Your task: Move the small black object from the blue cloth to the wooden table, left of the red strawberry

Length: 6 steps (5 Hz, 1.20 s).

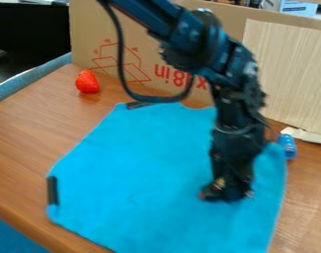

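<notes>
Blue cloth (142, 163) lay spread across the wooden surface (30, 138) in the camera view, the tool (226, 191) low over its right part. Whether the tool was spread, pressed together or pinching cloth, I cannot tell. The step in hand looked like working the cloth; the next move called for checking contact before any pull.
</notes>
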### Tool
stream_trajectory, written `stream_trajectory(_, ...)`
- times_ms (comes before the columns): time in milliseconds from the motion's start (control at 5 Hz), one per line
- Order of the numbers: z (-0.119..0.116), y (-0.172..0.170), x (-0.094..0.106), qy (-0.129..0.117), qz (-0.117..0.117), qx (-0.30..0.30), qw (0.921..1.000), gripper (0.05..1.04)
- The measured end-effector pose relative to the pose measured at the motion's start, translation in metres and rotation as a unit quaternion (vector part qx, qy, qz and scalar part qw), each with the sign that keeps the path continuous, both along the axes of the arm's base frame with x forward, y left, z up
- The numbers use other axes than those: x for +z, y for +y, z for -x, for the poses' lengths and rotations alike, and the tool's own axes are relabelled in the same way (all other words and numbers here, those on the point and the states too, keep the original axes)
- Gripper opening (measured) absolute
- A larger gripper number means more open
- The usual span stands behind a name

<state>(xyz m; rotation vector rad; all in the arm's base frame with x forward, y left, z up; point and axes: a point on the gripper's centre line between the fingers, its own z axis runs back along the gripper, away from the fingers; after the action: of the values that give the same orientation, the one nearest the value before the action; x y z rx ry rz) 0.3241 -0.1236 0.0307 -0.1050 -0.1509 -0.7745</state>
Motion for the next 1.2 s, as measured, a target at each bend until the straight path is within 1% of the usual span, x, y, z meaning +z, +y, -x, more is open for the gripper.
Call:
stream_trajectory(200, 0.008, -0.017, 0.001, 0.007, -0.017, 0.0, 0.9998, 0.534)
stream_trajectory(400, 0.008, -0.019, 0.016, -0.012, -0.025, 0.015, 0.9995, 0.534)
stream_trajectory(600, 0.007, -0.009, 0.021, -0.015, -0.023, 0.031, 0.9992, 0.534)
stream_trajectory(800, 0.002, 0.02, 0.037, -0.03, -0.012, 0.068, 0.9972, 0.534)
stream_trajectory(1000, 0.001, 0.057, 0.041, -0.029, -0.007, 0.103, 0.9942, 0.534)
stream_trajectory(1200, -0.004, 0.107, 0.044, -0.019, 0.007, 0.157, 0.9874, 0.534)
